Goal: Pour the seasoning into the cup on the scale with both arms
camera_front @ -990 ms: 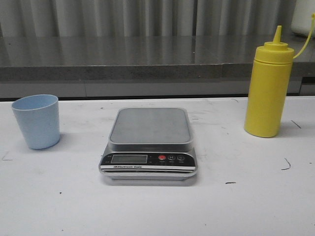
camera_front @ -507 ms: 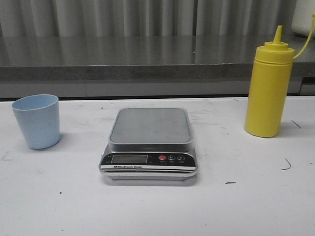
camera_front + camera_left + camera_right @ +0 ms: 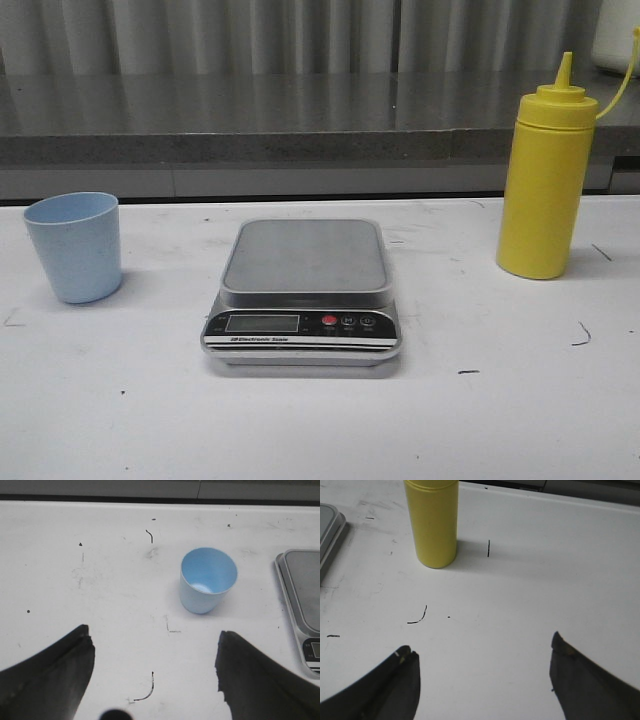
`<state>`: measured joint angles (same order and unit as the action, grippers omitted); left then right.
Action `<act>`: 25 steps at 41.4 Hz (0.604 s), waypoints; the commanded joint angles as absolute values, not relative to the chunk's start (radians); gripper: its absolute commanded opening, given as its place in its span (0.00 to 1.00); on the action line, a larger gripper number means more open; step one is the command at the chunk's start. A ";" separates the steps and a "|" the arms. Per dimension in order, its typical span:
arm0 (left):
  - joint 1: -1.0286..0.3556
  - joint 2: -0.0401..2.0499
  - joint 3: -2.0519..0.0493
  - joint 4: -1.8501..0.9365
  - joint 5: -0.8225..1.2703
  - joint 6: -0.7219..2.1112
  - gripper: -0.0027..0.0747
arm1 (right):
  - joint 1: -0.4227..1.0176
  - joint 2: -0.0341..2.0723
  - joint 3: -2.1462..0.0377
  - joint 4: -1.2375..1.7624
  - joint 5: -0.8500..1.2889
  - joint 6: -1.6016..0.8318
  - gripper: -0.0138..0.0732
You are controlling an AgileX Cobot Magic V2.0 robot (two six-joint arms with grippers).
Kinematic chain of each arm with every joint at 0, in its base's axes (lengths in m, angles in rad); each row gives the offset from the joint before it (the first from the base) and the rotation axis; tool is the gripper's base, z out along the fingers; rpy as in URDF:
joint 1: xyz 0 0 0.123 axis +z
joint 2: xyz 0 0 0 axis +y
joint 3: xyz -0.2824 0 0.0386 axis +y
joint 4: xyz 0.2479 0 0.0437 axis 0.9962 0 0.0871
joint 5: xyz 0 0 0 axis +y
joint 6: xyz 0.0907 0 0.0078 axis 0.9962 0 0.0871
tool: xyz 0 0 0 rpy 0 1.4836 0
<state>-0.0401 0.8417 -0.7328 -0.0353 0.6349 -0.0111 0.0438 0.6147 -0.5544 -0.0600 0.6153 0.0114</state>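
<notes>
cup [image 3: 74, 246] left, scale [image 3: 303, 290] centre, seasoning [image 3: 546, 184] right

white table [image 3: 480, 420], surface scuffed with small dark marks. resting directly on it: blue cup [image 3: 75, 246] upright at left, scale [image 3: 303, 293] in the middle, yellow bottle [image 3: 546, 180] upright at right. all three well apart.

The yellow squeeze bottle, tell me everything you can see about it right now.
The yellow squeeze bottle is tall and cylindrical, in opaque, slightly glossy plastic. A yellow cone-nozzle cap tops it, with a thin tether running off to the right. It stands upright on the white table, right of the scale and apart from it. Nothing touches it but the table. In the right wrist view, the open right gripper is short of it, holding nothing. Its contents cannot be seen.
</notes>
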 commanded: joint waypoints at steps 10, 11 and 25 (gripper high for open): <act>-0.111 1.136 -0.959 -0.037 0.665 -0.008 0.68 | 0.044 0.622 -0.581 -0.074 0.544 0.000 0.81; -0.114 1.158 -0.973 -0.037 0.673 -0.008 0.68 | 0.044 0.622 -0.581 -0.074 0.544 0.000 0.81; -0.121 1.490 -1.202 -0.037 0.796 -0.008 0.68 | 0.044 0.622 -0.581 -0.074 0.544 0.000 0.81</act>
<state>-0.1133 1.4600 -1.1366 -0.0344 0.8165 -0.0096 0.0438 0.6147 -0.5544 -0.0600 0.6153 0.0114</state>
